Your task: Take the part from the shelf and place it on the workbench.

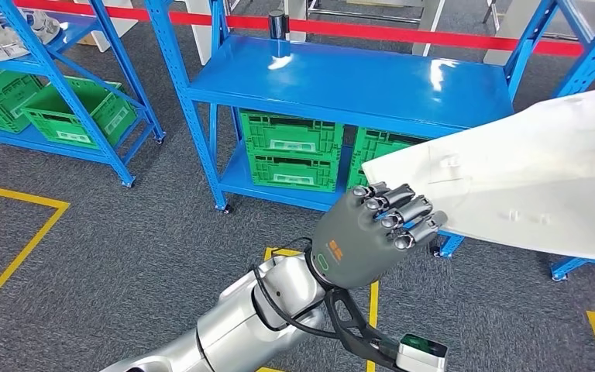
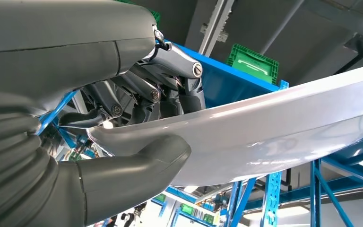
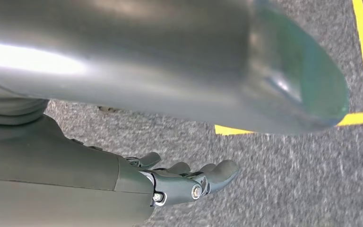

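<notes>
White part (image 1: pixel 511 186) is off the shelf: your left hand (image 1: pixel 372 232) grips its near edge, just before the blue shelf (image 1: pixel 356 81). Right hand (image 3: pixel 179 182) hangs empty, fingers loosely curled (placing remains).

Grey carpet floor (image 1: pixel 124 256) with yellow tape lines (image 1: pixel 23 248); green crates (image 1: pixel 290 151) on lower level of middle blue rack; more green crates (image 1: pixel 77 112) on left blue rack (image 1: pixel 85 116); red barrier tape (image 1: pixel 372 31) across back; dark cylinder (image 1: pixel 277 25) behind
</notes>
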You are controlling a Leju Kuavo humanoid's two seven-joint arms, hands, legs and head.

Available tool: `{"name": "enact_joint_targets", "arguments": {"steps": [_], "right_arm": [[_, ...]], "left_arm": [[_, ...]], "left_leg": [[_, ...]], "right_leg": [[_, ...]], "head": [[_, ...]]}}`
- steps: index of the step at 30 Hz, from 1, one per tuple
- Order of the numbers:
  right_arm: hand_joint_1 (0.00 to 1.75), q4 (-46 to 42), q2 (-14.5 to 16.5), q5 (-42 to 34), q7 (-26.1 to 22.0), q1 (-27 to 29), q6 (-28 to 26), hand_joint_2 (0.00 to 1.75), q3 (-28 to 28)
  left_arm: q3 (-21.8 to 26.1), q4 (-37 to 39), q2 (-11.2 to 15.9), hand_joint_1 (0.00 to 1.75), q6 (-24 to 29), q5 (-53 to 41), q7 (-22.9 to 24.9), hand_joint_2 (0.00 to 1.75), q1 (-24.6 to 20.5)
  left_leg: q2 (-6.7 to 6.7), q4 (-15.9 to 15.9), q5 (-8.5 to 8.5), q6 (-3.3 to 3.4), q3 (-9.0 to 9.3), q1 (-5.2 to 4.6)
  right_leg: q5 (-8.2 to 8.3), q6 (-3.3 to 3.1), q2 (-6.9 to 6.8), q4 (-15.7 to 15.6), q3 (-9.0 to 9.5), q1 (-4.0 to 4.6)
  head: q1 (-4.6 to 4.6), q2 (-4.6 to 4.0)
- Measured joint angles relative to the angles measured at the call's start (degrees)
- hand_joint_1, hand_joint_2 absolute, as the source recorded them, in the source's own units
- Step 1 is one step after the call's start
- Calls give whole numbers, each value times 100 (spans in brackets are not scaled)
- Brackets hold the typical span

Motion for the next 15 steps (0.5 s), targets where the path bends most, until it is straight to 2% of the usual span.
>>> {"name": "enact_joint_targets", "arguments": {"steps": [1,3,9,13,15], "right_arm": [[0,0,0,-15,-1,4,-2,0,0],[0,0,0,-43,-3,4,-5,0,0],[0,0,2,-140,-14,4,-5,0,0],[0,0,1,-220,-78,2,-6,0,-7],[0,0,-1,-260,-104,0,-6,0,-13]], "left_arm": [[-1,1,1,175,-1,-8,4,175,1],[-1,2,1,175,-2,-19,9,175,2],[-1,5,16,175,-2,-26,19,175,23],[-1,9,26,175,0,-38,28,175,38],[-1,13,15,175,1,-55,31,175,45]], "left_leg": [[0,-22,24,7,2,1],[-2,-55,85,-42,2,4],[-3,-60,139,-50,-25,-2],[3,-107,154,-30,-16,3],[39,-218,194,-9,33,45]], "right_leg": [[15,-16,-2,1,-10,7],[52,-42,-2,3,-30,10],[84,-37,-4,8,-58,3],[76,11,3,-8,-60,-18],[-47,54,18,144,-129,-15]], "head": [[1,0],[-1,0],[-1,0],[-1,0],[6,0]]}}
